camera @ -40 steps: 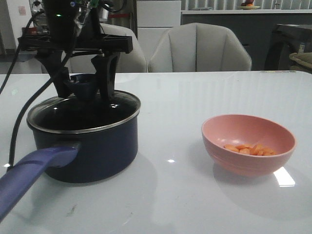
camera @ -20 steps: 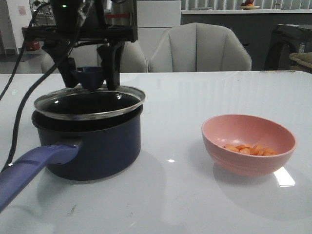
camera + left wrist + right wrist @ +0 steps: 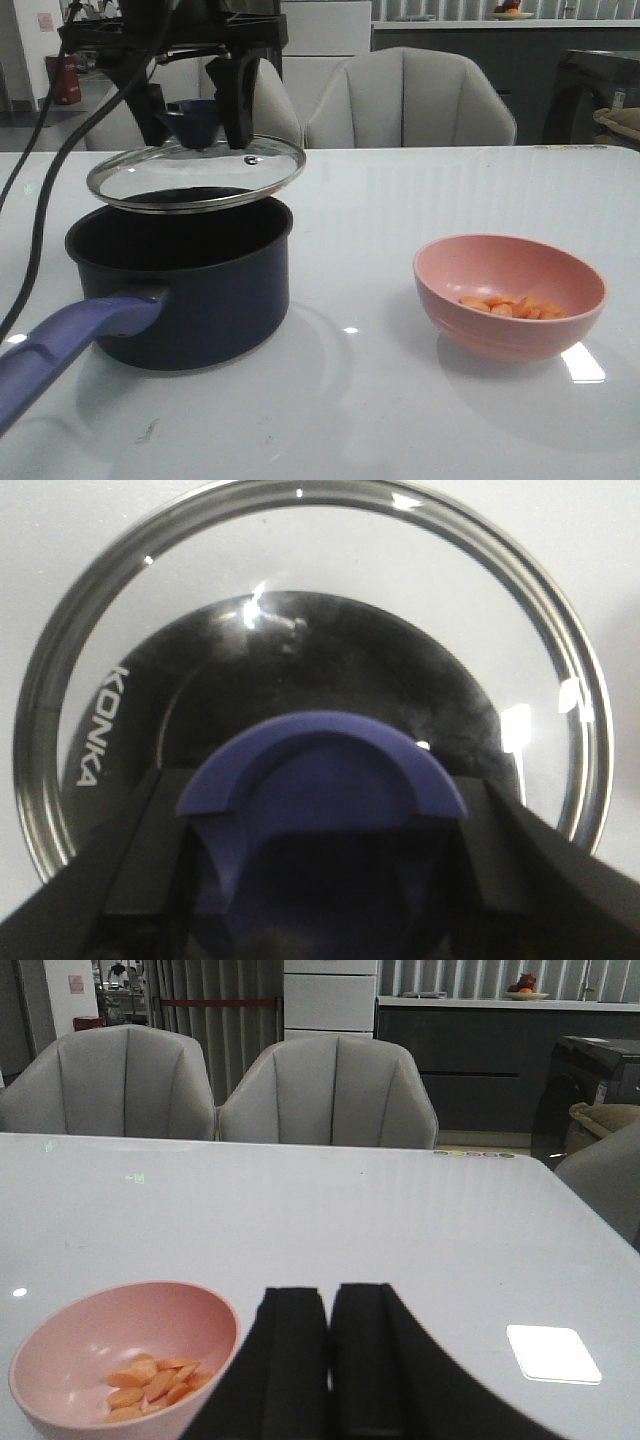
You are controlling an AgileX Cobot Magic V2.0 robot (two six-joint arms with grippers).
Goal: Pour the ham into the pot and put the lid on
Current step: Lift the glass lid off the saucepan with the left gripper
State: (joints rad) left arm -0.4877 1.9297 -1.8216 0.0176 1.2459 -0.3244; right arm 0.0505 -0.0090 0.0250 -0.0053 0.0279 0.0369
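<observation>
My left gripper (image 3: 197, 122) is shut on the blue knob (image 3: 322, 780) of the clear glass lid (image 3: 196, 173) and holds it a little above the open navy pot (image 3: 185, 285). The lid tilts slightly, and the pot's black inside shows through the glass (image 3: 300, 660). The pot's long blue-purple handle (image 3: 60, 355) points to the front left. Orange ham slices (image 3: 512, 306) lie in the pink bowl (image 3: 509, 295) at the right, with the same ham (image 3: 150, 1380) in the right wrist view. My right gripper (image 3: 328, 1305) is shut on nothing beside the bowl (image 3: 125, 1360); it is out of the front view.
The white table (image 3: 400, 200) carries only the pot and the bowl. Black cables (image 3: 40, 200) hang from the left arm beside the pot. Grey chairs (image 3: 408, 100) stand behind the table's far edge.
The left gripper has lifted the lid straight off the pot, from resting on the rim to hanging above it. The pot shifted slightly. The bowl has not moved.
</observation>
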